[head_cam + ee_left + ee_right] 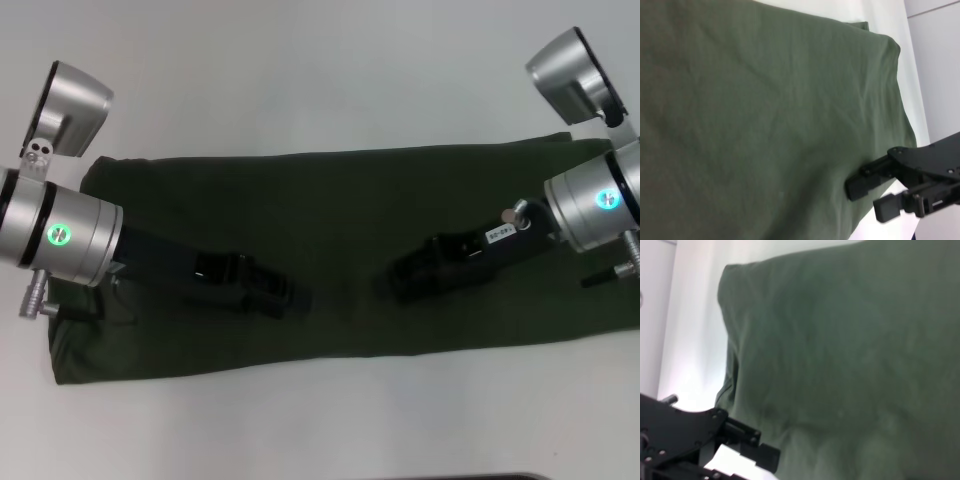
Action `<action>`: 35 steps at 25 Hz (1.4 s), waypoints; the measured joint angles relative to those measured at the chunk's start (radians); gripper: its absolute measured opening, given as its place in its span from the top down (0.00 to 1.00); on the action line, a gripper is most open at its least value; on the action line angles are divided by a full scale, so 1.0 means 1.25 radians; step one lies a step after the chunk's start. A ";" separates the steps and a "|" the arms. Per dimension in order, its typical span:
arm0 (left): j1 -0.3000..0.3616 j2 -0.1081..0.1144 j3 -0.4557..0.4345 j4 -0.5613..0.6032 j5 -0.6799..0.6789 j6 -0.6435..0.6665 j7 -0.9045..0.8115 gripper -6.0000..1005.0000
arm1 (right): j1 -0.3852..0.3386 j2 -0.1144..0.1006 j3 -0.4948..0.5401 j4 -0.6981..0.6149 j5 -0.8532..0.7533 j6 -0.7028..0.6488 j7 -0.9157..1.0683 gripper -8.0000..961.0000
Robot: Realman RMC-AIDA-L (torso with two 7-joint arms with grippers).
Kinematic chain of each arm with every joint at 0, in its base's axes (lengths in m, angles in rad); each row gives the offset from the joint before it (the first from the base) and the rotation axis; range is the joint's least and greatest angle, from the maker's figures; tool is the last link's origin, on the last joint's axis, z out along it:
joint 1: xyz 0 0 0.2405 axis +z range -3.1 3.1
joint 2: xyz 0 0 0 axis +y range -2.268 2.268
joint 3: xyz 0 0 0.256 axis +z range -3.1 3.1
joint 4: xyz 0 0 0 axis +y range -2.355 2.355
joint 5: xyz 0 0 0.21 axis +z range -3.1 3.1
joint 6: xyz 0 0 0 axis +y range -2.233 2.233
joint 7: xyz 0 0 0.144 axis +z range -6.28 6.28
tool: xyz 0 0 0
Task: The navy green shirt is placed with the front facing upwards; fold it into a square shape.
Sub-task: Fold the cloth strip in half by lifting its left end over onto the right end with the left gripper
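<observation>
The navy green shirt (340, 250) lies folded in a long band across the white desk (300, 80); the left pincer (285, 300) and right pincer (400, 278) hover over its middle, both apart

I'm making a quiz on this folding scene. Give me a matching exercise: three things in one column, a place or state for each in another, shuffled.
Things:
1. navy green shirt
2. left gripper
3. right gripper

Places or states:
A. over the shirt, toward the robot's right of its middle
B. lies as a long band across the white table, no lettering showing
C. over the shirt, toward the robot's left of its middle

Pairs: 1-B, 2-C, 3-A
</observation>
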 joint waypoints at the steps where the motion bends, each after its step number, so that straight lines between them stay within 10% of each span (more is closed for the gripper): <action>1: 0.000 0.001 0.000 0.000 0.000 0.000 0.000 0.51 | -0.004 -0.003 0.004 0.000 0.000 0.002 0.000 0.45; 15: 0.001 0.006 0.000 0.002 0.001 -0.004 -0.010 0.51 | -0.040 -0.052 0.058 -0.006 0.001 0.012 0.000 0.45; 35: -0.020 -0.012 0.055 -0.013 0.006 -0.029 -0.019 0.51 | -0.033 -0.049 0.148 -0.049 0.006 -0.102 -0.020 0.45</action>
